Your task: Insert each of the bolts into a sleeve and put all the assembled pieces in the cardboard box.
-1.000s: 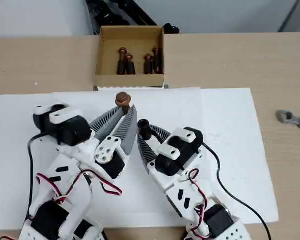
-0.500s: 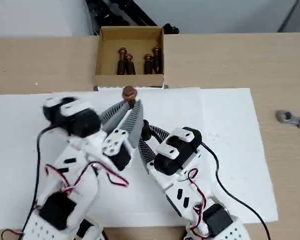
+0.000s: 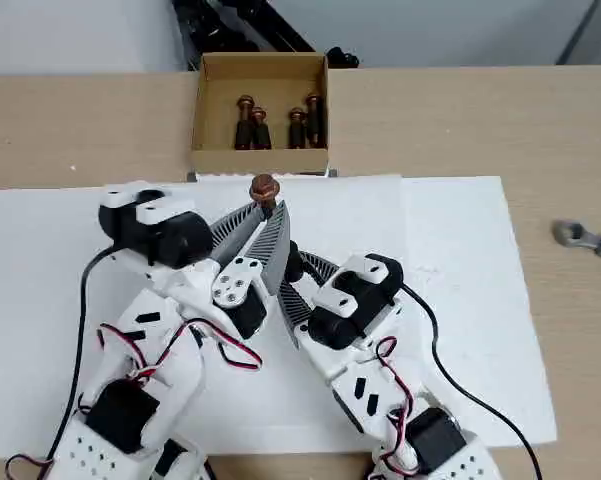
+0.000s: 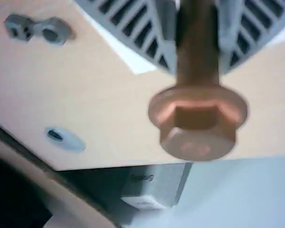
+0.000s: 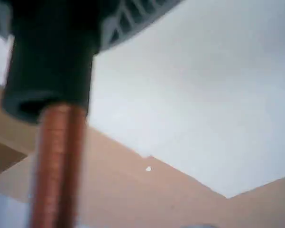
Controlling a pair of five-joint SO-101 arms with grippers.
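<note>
Since a second ago the left arm has swung toward the right arm and a little toward the cardboard box (image 3: 260, 160); its left end effector (image 3: 265, 207) has carried the bolt (image 3: 264, 187) along, head now nearer the box's front wall; the right arm has barely shifted; the box contents are unchanged.

The left end effector is clamped narrow on the bolt's shank, with the hex head clear of the fingertips (image 4: 133, 38). The right end effector (image 3: 298, 278) is closed around the black sleeve (image 5: 50, 61), above the white sheet (image 3: 460, 260). In the right wrist view the copper threaded shaft (image 5: 57, 166) meets the sleeve's open end; how far in, cannot tell.

Four assembled pieces (image 3: 298, 128) lie in the box, which sits on the table (image 3: 480, 120) just beyond the sheet's far edge. A small metal tool (image 3: 584, 237) lies on the table, off the sheet, well apart from both arms.

Writing: faint print on a grey block (image 4: 151, 187) in the left wrist view, too blurred to read.
</note>
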